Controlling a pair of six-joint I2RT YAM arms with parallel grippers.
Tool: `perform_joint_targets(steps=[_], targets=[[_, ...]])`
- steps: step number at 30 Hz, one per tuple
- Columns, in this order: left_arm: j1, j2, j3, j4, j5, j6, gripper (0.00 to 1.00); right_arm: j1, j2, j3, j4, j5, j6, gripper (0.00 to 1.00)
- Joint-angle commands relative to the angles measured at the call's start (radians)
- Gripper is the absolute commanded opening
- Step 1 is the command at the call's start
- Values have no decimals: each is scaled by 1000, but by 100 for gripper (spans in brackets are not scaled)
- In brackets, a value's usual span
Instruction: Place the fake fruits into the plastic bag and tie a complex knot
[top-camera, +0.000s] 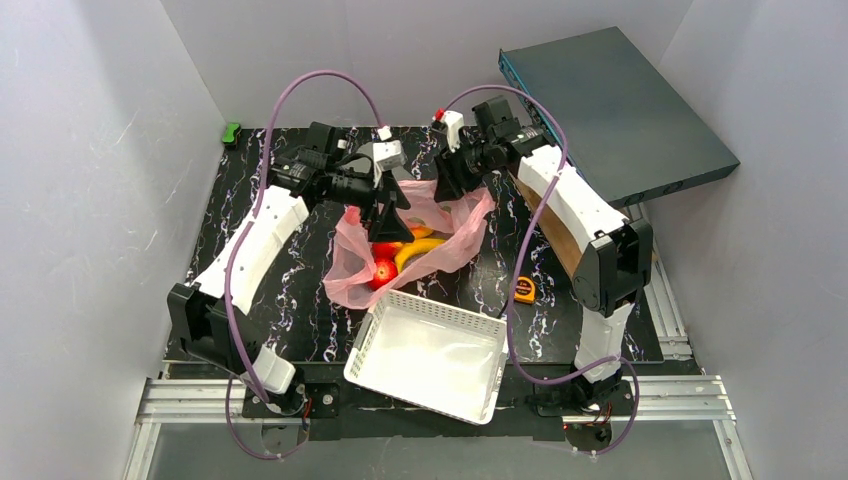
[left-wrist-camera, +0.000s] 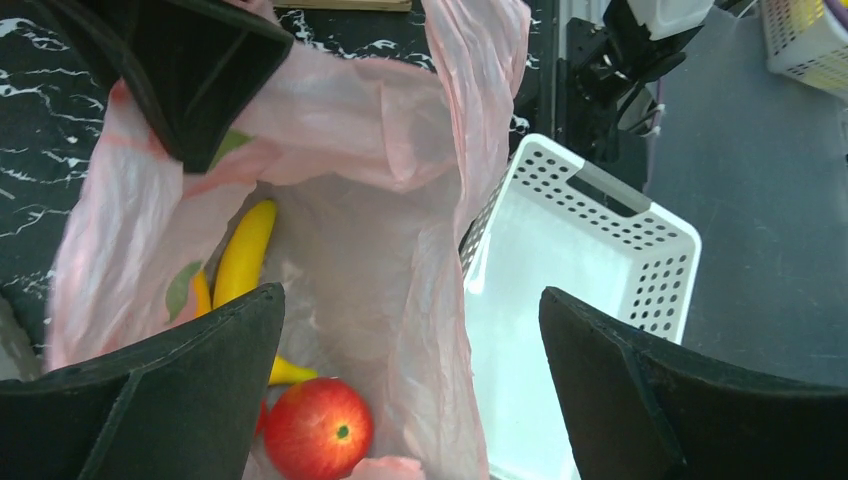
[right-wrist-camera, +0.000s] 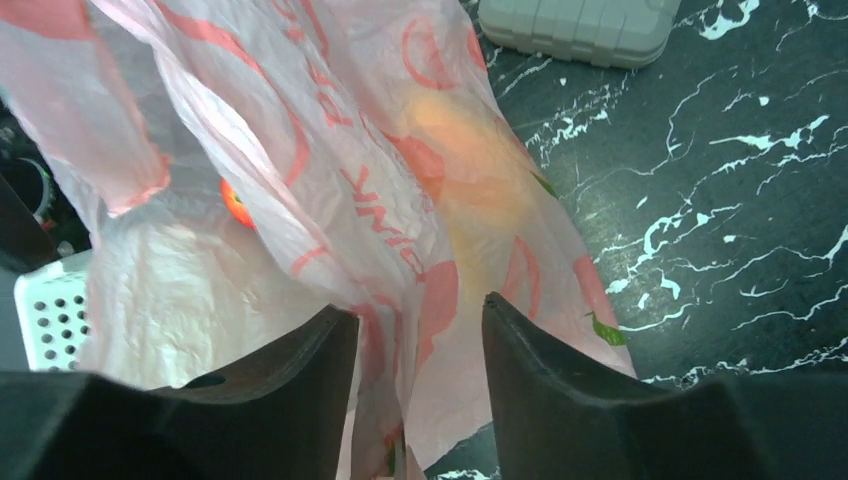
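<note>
The pink plastic bag (top-camera: 455, 240) lies open mid-table. A red apple (top-camera: 384, 272), yellow banana (top-camera: 418, 250), mango (top-camera: 421, 232) and a small red fruit (top-camera: 384, 250) sit inside. My left gripper (top-camera: 390, 208) hovers wide open over the bag's mouth. In the left wrist view its jaws (left-wrist-camera: 408, 300) straddle the bag's near wall, with the apple (left-wrist-camera: 318, 428) and banana (left-wrist-camera: 245, 250) below. My right gripper (top-camera: 450, 185) is at the bag's far rim. Its jaws (right-wrist-camera: 420, 320) stand apart with bag film (right-wrist-camera: 330, 150) between them. The mango (right-wrist-camera: 470, 150) shows through the plastic. No knot is visible.
A white lattice basket (top-camera: 372, 340) stands just in front of the bag, touching it; it also shows in the left wrist view (left-wrist-camera: 640, 215). A yellow-orange tape measure (top-camera: 524, 290) lies to the right. A dark flat box (top-camera: 620, 100) leans at back right. A green object (top-camera: 231, 131) sits at back left.
</note>
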Motion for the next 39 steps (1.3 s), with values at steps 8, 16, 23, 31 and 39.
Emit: perform_joint_targets(steps=[8,16,23,31,39], targets=[[-136,-78,-45,166,24,-250,97,-7,-118,123,-51,-45,105,96],[-250,-149,-144,333,-65,-352,92,-70,-308,97,-29,-7,186,98],[-342,-126,-132,388,-249,-416,89,-77,-599,-135,100,196,146,98],[-394,29,-11,426,-362,-513,89,-77,-870,-373,118,278,106,98],[-415,199,140,430,-399,-684,77,-95,-1068,-526,8,239,98,98]])
